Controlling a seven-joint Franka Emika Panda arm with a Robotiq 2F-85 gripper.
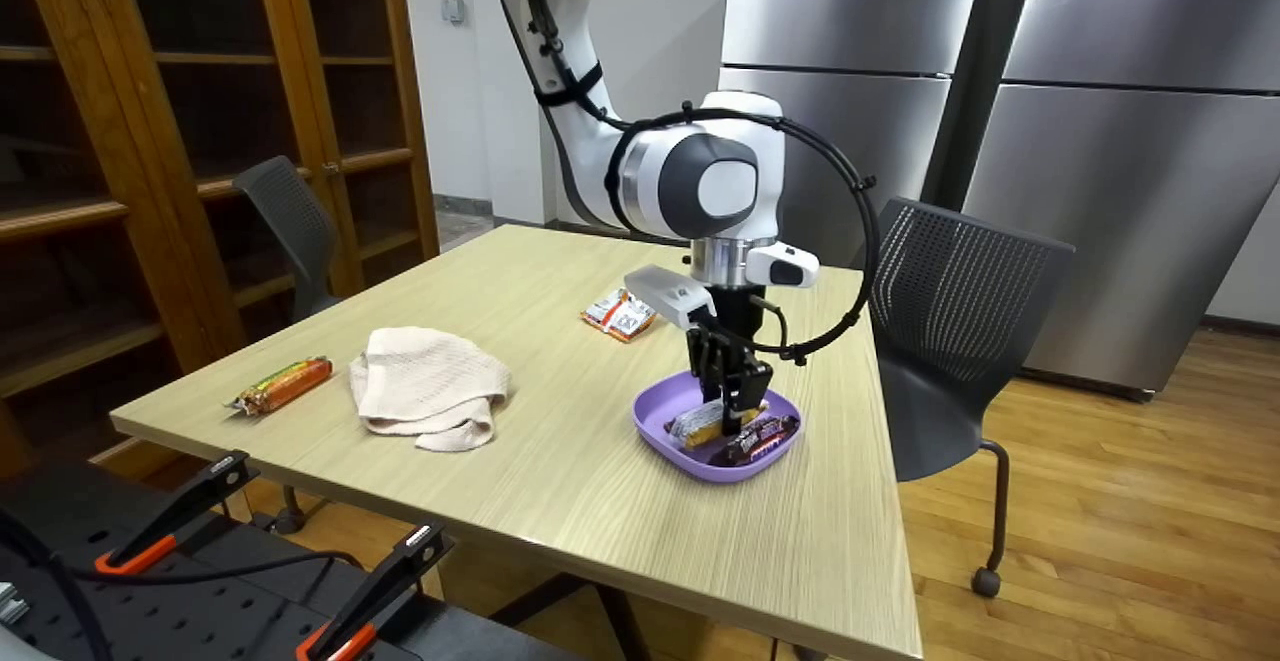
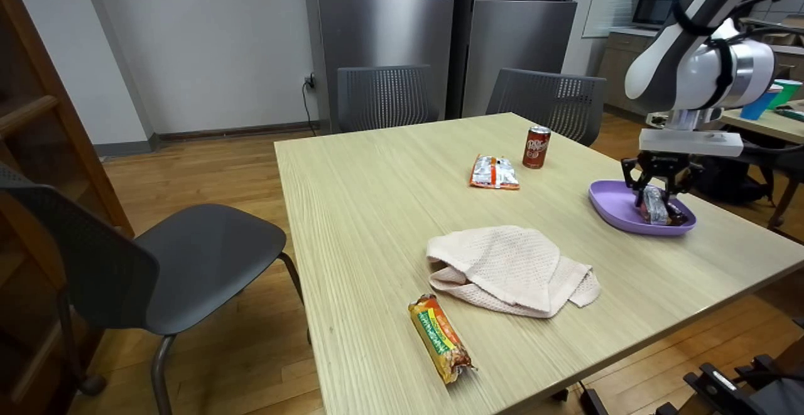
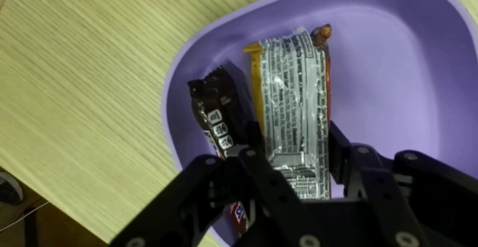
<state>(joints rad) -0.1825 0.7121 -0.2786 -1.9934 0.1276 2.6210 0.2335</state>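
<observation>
Where my claw grips one snack bar (silvery side up), one candy bar lies beside it in one purple dish.

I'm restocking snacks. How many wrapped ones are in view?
4: a yellow bar and a foil packet on the table, a brown bar in the purple plate, and a silver-backed bar in the gripper. The cloth might hide more.
</observation>
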